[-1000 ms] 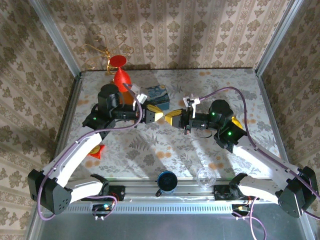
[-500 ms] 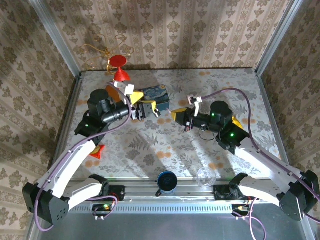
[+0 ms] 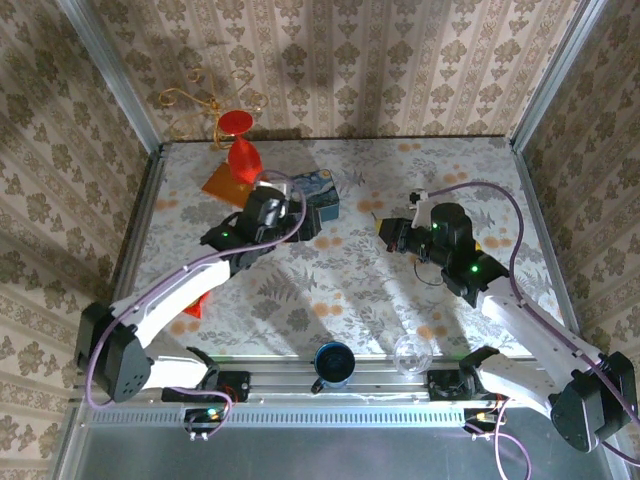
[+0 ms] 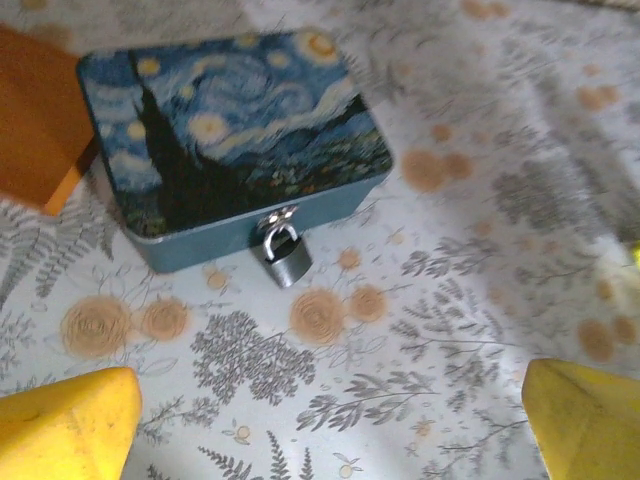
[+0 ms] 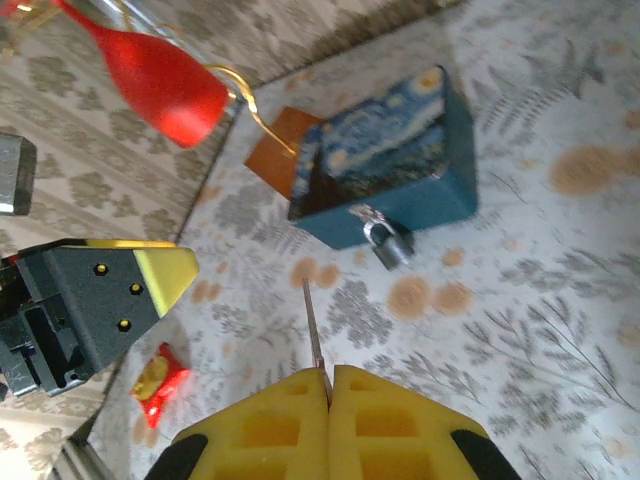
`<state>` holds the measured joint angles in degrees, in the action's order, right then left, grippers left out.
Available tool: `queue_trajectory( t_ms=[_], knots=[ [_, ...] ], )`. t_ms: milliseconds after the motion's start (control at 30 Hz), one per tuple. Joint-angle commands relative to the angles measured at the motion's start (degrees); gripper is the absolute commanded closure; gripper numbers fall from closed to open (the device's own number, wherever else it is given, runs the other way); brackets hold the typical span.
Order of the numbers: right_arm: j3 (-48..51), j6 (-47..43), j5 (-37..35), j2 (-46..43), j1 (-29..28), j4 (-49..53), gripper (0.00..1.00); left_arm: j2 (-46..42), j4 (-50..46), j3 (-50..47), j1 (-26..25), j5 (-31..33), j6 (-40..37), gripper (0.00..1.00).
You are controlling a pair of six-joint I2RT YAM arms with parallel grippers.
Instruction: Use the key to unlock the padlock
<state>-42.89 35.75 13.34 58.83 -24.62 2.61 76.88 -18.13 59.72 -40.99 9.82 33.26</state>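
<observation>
Find the padlock [image 4: 283, 255] hanging from the front clasp of the blue tin [image 4: 230, 130] on the worktop [image 4: 480, 300]. Note the left claw [image 4: 322, 420] spread wide above it. Note also the right claw [image 5: 330, 400] pinching the key [image 5: 312, 330], with the blade pointing toward the tin.

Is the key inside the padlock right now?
No: in the right wrist view the key sticks out of the shut right gripper, with bare tablecloth between its tip and the padlock on the blue tin.

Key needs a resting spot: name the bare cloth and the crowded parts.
Bare: the cloth between blue tin and blue mug, and the far right corner. Crowded: far left, around orange block, red glass and tin with its padlock.
</observation>
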Motion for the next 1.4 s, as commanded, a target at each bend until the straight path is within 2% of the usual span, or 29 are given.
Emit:
queue_trajectory(
  t_ms=[0, 367, 600, 700, 867, 1167, 1367],
  knots=[
    [0.9, 2.0, -4.1, 0.1, 0.5, 4.7, 1.00, 4.3, -2.6, 3.0, -1.7, 7.5, 7.0, 0.02],
    [2.7, 2.0, -4.2, -1.4, 1.8, 5.5, 1.00, 26.0, -12.9, 16.3, -4.2, 20.3, 15.3, 0.00],
    [3.6, 2.3, -4.1, -1.6, 2.9, 5.9, 1.00, 36.5, -15.0, 23.8, -5.0, 24.5, 18.2, 0.00],
    [3.8, 2.3, -3.8, -1.9, 3.2, 5.8, 1.00, 39.0, -14.9, 26.2, -5.5, 26.9, 18.4, 0.00],
    [5.0, 2.8, -3.4, -2.8, 3.3, 3.8, 1.00, 41.1, -8.3, 25.9, -5.3, 27.2, 17.2, 0.00],
    [5.6, 3.2, -2.7, -3.5, 3.6, 2.8, 1.00, 45.8, -7.4, 29.2, -4.1, 26.4, 17.9, 0.15],
    [5.1, 3.2, -2.1, -3.0, 3.8, 2.7, 1.00, 47.6, -8.2, 31.1, -3.7, 26.8, 18.2, 0.17]
  ],
)
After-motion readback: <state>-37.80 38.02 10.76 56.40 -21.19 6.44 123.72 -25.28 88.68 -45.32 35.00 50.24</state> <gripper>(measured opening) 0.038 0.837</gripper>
